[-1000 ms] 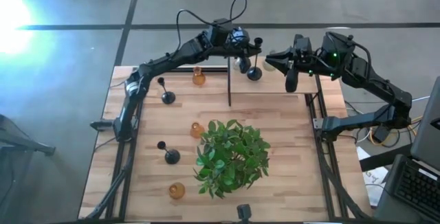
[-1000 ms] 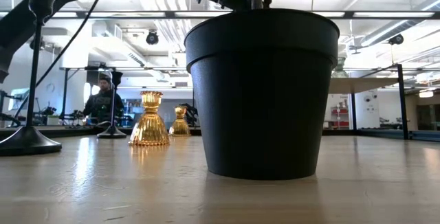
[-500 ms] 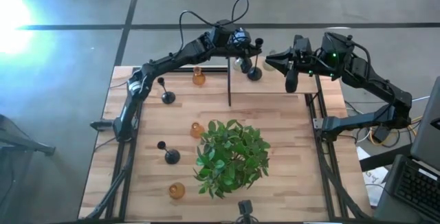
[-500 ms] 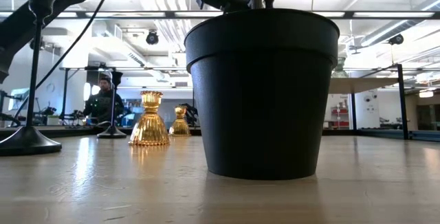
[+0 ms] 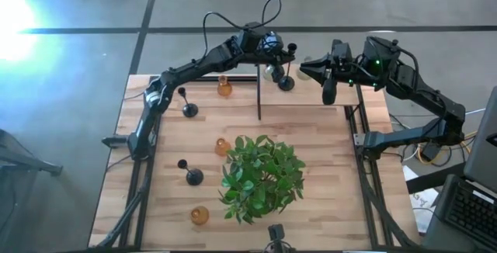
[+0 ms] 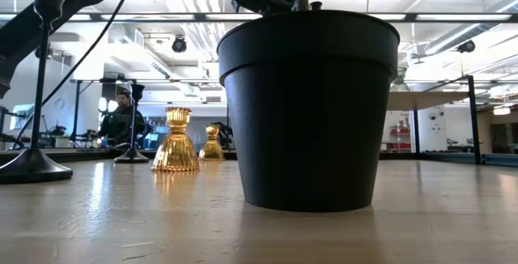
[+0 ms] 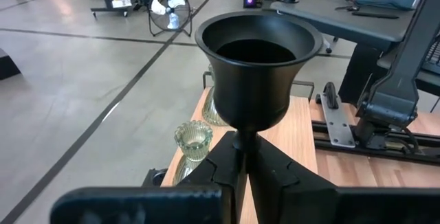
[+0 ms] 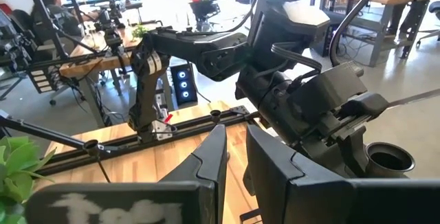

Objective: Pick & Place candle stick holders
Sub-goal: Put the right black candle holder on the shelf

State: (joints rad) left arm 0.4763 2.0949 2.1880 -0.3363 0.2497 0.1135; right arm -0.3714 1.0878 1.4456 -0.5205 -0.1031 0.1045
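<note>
My left gripper (image 5: 278,50) is at the table's far edge, shut on a black thin-stemmed candle stick holder (image 5: 289,67). The holder's cup (image 7: 258,59) is in the middle of the left wrist view. My right gripper (image 5: 307,68) is just right of it, narrowly open and empty, and points at the holder (image 8: 388,161). Two clear glass holders (image 7: 193,140) (image 7: 214,110) stand on the table below my left gripper. Two more black holders (image 5: 189,107) (image 5: 192,175) stand on their round bases on the left. Three amber holders (image 5: 224,88) (image 5: 222,146) (image 5: 199,216) also stand on the table. My left gripper pinches the holder's thin stem (image 7: 238,141) between its two fingers, just below the cup. The fingers come from the table's left, slanting down, and lie across the stem. The holder stands upright. Its round base (image 5: 287,82) is over the far edge; whether it rests there, I cannot tell.
A green leafy plant (image 5: 260,175) in a black pot (image 6: 307,110) fills the near middle of the table. A thin black rod (image 5: 258,98) lies behind it. A person (image 6: 121,122) sits in the room beyond the table. Bare wood shows at the table's left and right.
My left gripper has gone down a little with the black holder, which stays upright in the hold. My right gripper has kept still.
</note>
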